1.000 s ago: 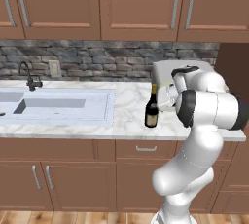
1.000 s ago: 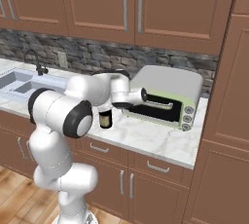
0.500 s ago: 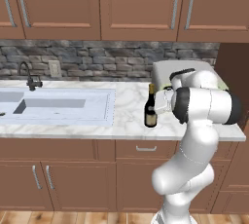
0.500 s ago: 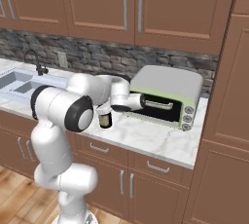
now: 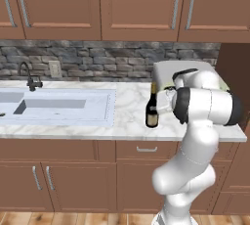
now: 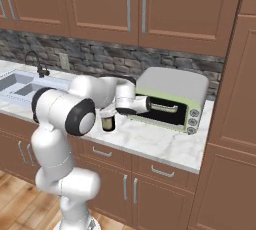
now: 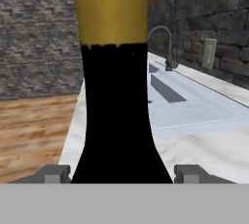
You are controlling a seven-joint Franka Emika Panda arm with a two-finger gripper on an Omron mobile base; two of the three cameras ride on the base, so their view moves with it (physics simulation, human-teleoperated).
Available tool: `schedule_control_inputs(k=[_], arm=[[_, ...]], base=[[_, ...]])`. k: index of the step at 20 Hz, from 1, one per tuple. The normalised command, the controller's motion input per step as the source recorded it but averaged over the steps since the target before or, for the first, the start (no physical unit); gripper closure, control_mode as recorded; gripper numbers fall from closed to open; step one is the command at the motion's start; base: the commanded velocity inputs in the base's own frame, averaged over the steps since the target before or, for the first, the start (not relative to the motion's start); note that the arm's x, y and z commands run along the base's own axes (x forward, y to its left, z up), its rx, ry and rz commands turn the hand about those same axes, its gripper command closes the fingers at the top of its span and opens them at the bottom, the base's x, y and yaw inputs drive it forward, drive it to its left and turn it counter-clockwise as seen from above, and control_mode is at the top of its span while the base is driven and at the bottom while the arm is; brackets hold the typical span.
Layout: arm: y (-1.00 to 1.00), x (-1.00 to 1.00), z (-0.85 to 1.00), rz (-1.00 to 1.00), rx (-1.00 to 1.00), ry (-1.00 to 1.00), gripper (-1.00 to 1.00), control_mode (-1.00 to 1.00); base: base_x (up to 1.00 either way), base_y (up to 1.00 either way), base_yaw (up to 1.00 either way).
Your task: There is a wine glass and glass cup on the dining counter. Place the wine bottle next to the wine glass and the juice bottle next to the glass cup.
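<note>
So far, in the left base view the wine bottle [image 5: 152, 111] stands upright on the kitchen tabletop [image 5: 124, 121] beside the sink [image 5: 53, 106], neck up, nothing delivered yet. From the right base view its base [image 6: 108, 122] peeks past the arm. Hand view: fingers [image 7: 53, 173] flanking the bottle's shoulder, clamped.

walls: grey stone backsplash [image 5: 97, 60] | cabinets: brown wood [image 5: 136, 4] | surface: white marble [image 5: 122, 121] | floor: wood planks [image 6: 15, 199]

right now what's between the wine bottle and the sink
Bare marble counter separates the wine bottle from the sink in the left base view.
</note>
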Motion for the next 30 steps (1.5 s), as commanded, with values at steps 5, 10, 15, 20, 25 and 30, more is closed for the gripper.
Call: schedule_control_inputs(k=[5,10,15,20,25,30], arm=[[0.00,-0.69,0.98,0.00,0.02,0.00,1.00,-1.00],[0.01,-0.86,1.00,0.00,0.07,0.00,1.00,-1.00],[0.00,-0.76,1.00,0.00,0.09,0.00,1.00,-1.00],[0.11,-0.69,0.80,0.00,0.06,0.02,1.00,-1.00],[0.08,-0.62,0.41,0.00,0.00,0.01,1.00,-1.00],[0.00,-0.65,0.15,0.00,-0.01,0.00,1.00,-1.00]], base=[[0.00,0.00,0.00],[0.00,0.00,0.00],[0.00,0.00,0.00],[0.00,0.00,0.00],[0.00,0.00,0.00],[0.00,0.00,0.00]])
